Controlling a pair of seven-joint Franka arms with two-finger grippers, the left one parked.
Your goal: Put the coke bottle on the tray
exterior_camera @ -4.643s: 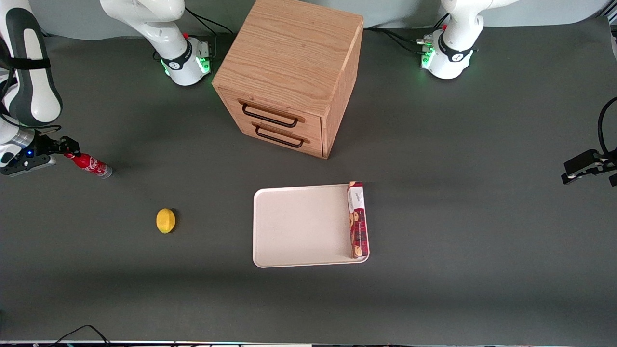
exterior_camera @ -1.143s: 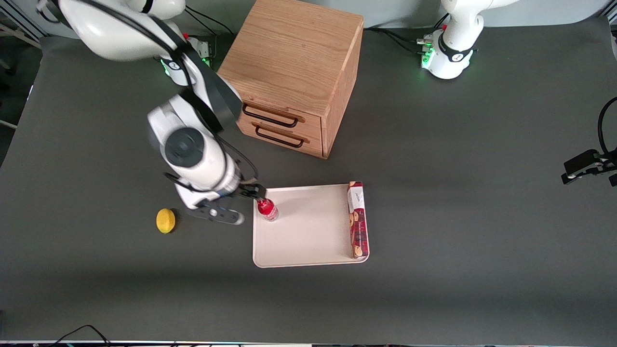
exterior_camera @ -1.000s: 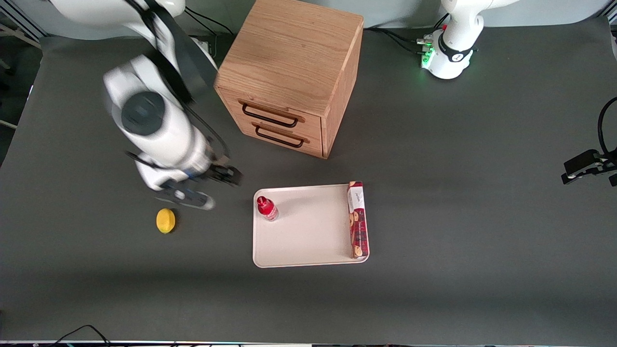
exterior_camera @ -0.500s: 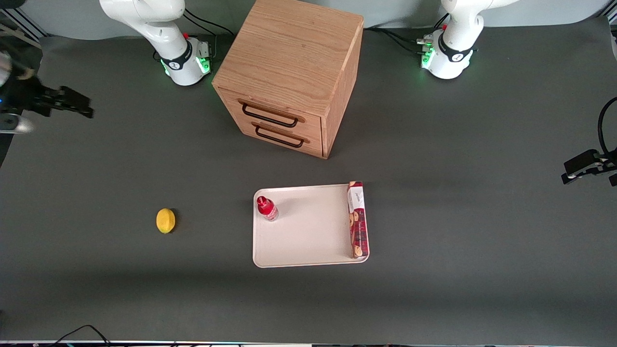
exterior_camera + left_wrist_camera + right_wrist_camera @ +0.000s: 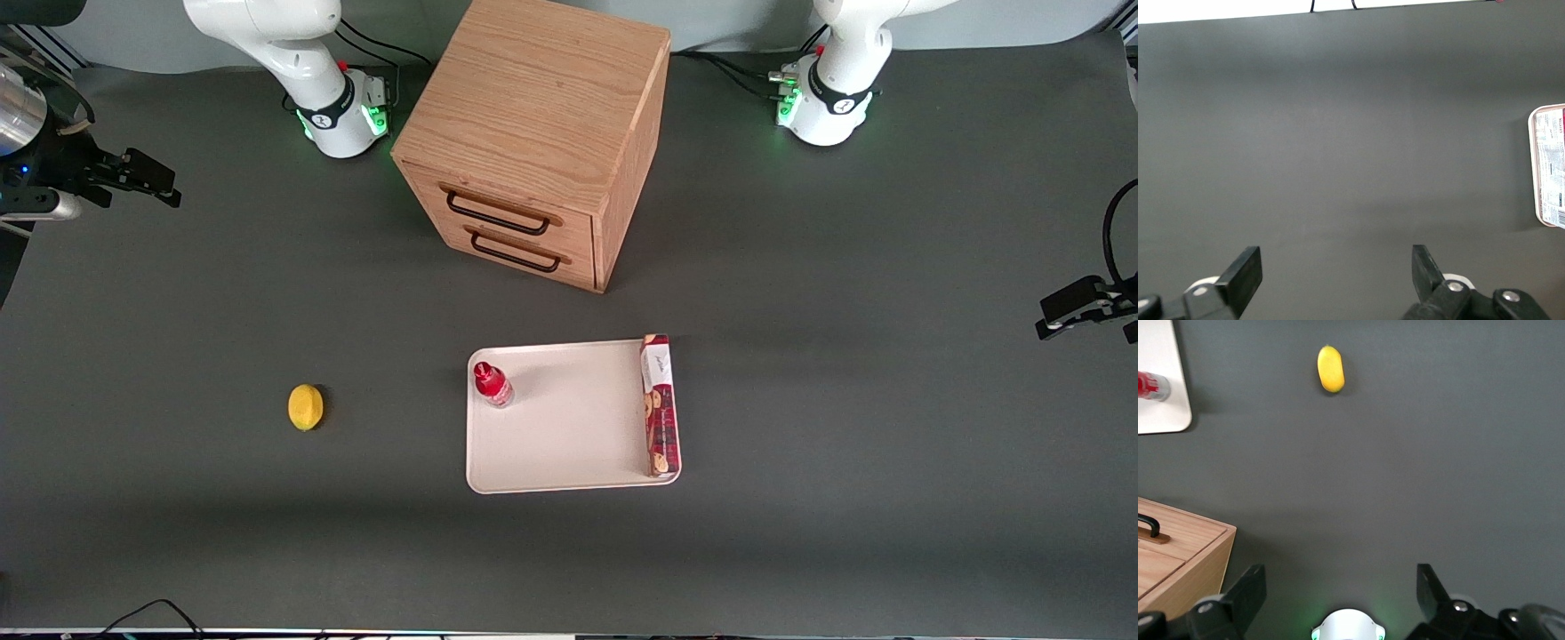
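Note:
The coke bottle (image 5: 492,384), red with a red cap, stands on the off-white tray (image 5: 569,444) near the tray's corner closest to the working arm and the cabinet. Nothing touches it. My gripper (image 5: 156,180) hangs high over the working arm's end of the table, far from the tray. It is open, with nothing between its fingers. In the right wrist view the gripper (image 5: 1340,583) is spread wide above bare mat. That view also catches the bottle (image 5: 1151,385) and a corner of the tray (image 5: 1165,413).
A long red biscuit box (image 5: 659,404) lies along the tray's edge toward the parked arm. A yellow lemon (image 5: 306,407) sits on the mat between tray and working arm. The wooden drawer cabinet (image 5: 533,133) stands farther from the camera than the tray.
The gripper let go of the coke bottle on the tray, opened, and swung away to the working arm's end of the table. The bottle has stayed put since.

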